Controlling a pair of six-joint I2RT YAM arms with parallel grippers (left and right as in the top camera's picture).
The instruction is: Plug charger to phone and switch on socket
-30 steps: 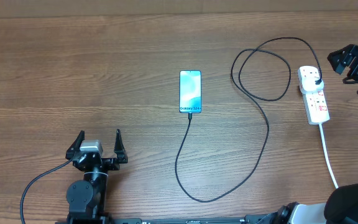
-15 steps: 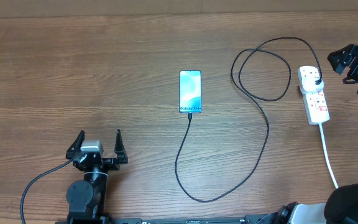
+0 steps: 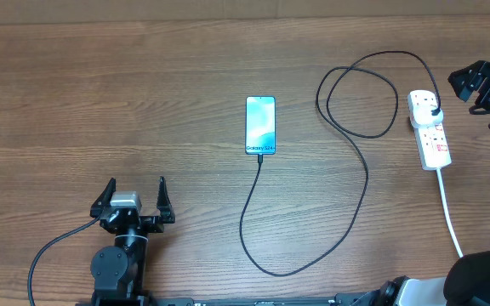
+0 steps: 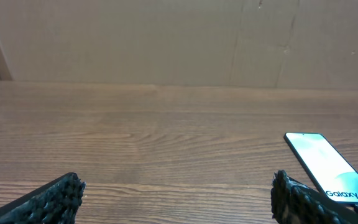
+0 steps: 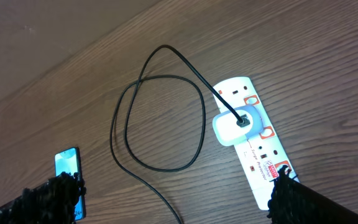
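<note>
The phone (image 3: 260,125) lies flat mid-table, blue screen up; it also shows in the left wrist view (image 4: 328,171) and the right wrist view (image 5: 67,165). The black charger cable (image 3: 357,161) runs from the phone's near end, loops, and ends at a plug (image 3: 430,103) seated in the white socket strip (image 3: 430,132), also in the right wrist view (image 5: 253,140). My left gripper (image 3: 133,197) is open and empty at the front left, well short of the phone. My right gripper (image 3: 475,82) is open and empty, raised beside the socket's far end.
The socket's thick white cord (image 3: 449,212) runs toward the front right edge. The wooden table (image 3: 100,102) ends at a cardboard wall (image 4: 166,37) at the back.
</note>
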